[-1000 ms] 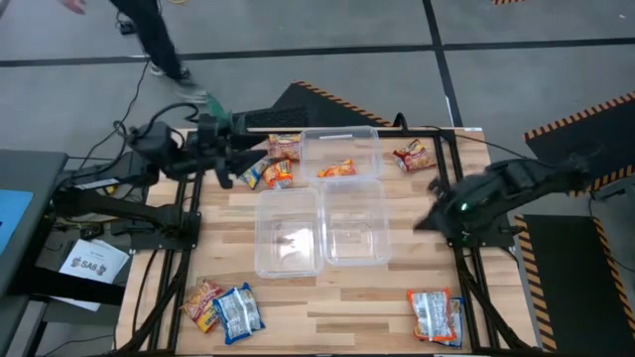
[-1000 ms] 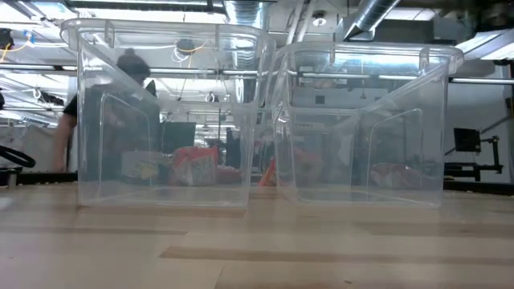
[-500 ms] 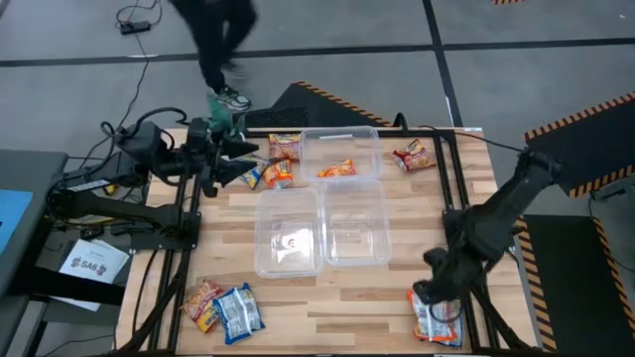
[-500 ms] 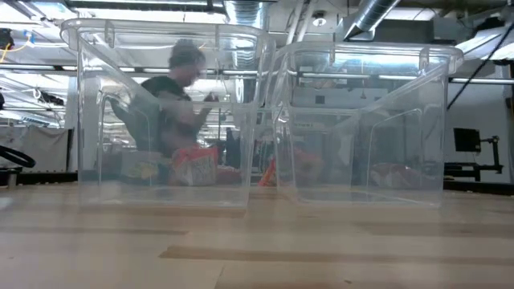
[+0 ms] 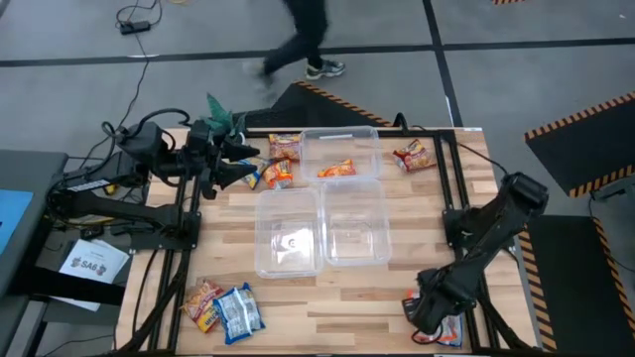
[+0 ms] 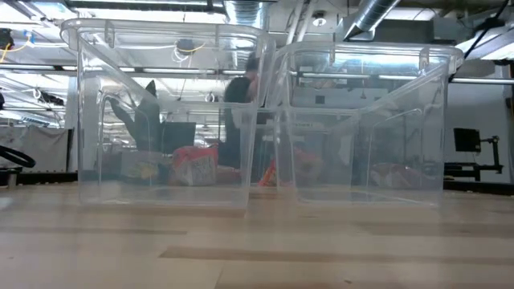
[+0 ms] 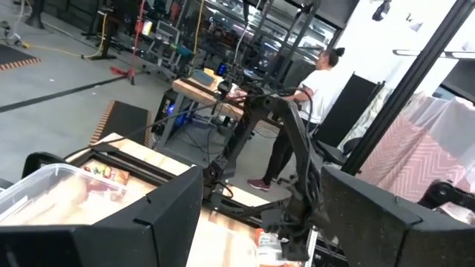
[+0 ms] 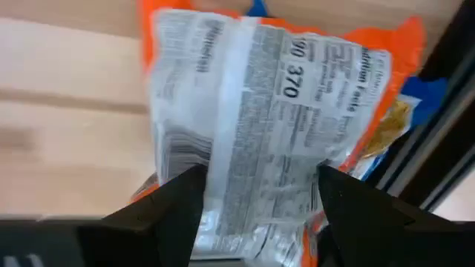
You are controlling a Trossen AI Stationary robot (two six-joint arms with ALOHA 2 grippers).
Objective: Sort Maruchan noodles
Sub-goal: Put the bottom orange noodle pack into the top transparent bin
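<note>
Maruchan packets lie flat in several places in the high view: three by the far left (image 5: 276,174), one red-orange at the far right (image 5: 412,156), an orange one (image 5: 204,300) and a blue one (image 5: 237,311) near left, and an orange one (image 5: 337,170) inside the far tub. My right gripper (image 5: 429,309) is down over the near-right packets (image 5: 448,328). In its wrist view it is open (image 8: 260,175), with a finger on each side of an orange packet (image 8: 260,96) lying back-side up. My left gripper (image 5: 243,161) hovers open at the far left, pointing at the packets there (image 7: 260,178). My right gripper comes down from above over the orange packet's printed back (image 8: 245,156), one finger on each long side. The packet lies flat on the table atop another packet. Whether the fingers touch it, I cannot tell.
Three clear tubs stand mid-table: the far one (image 5: 340,135), the near-left one (image 5: 266,238) and the near-right one (image 5: 382,233); the low view shows two of them (image 6: 96,120) (image 6: 434,120). A small green plant (image 5: 218,114) sits at the far left corner. A person walks beyond the far edge.
My right arm has swung from the table's right middle toward the near edge and come down over the near-right packets. The person beyond the far edge has walked from left to right.
</note>
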